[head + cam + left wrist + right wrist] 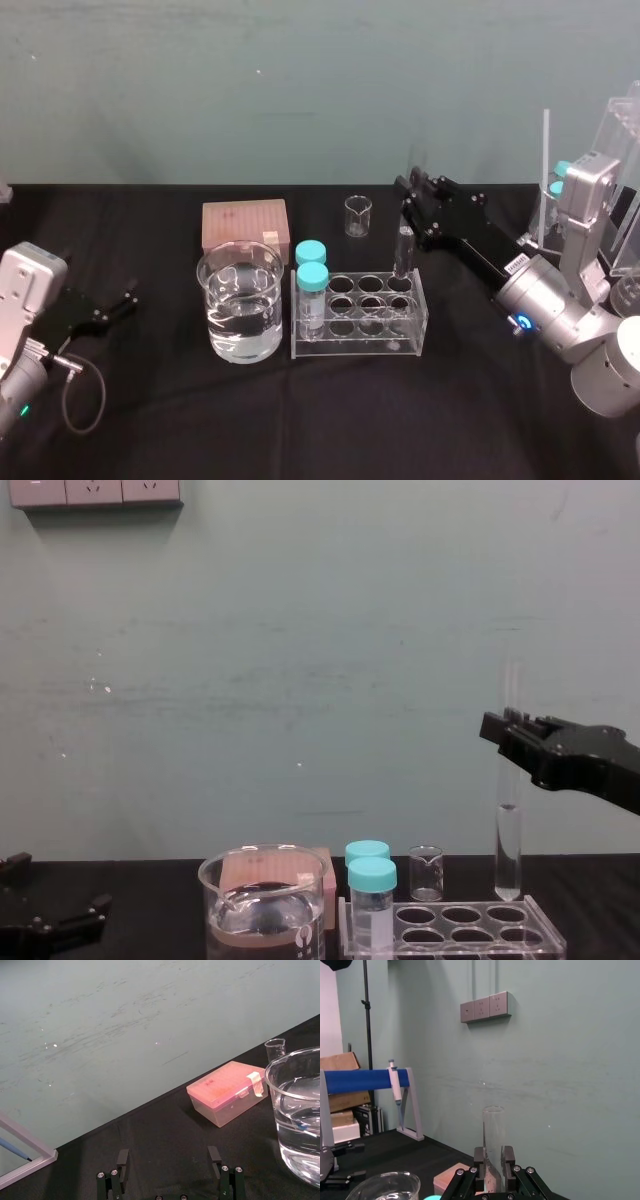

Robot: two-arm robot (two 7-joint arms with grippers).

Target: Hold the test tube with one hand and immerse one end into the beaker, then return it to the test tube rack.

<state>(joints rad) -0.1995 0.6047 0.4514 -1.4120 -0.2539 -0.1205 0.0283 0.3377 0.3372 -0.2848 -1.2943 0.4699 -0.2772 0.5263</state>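
Observation:
My right gripper is shut on the test tube, a slim clear tube held upright near its upper part. In the chest view the test tube hangs with its rounded end just over the back right hole of the test tube rack, and a little liquid shows low inside it. The right wrist view has the tube clamped between both fingers. The beaker, partly filled with water, stands left of the rack. At the table's left my left gripper rests open, with nothing in it.
Two teal-capped vials stand in the rack's left holes. A pink lidded box sits behind the beaker, and a tiny clear beaker stands behind the rack. Clear acrylic stands with a pipette crowd the far right.

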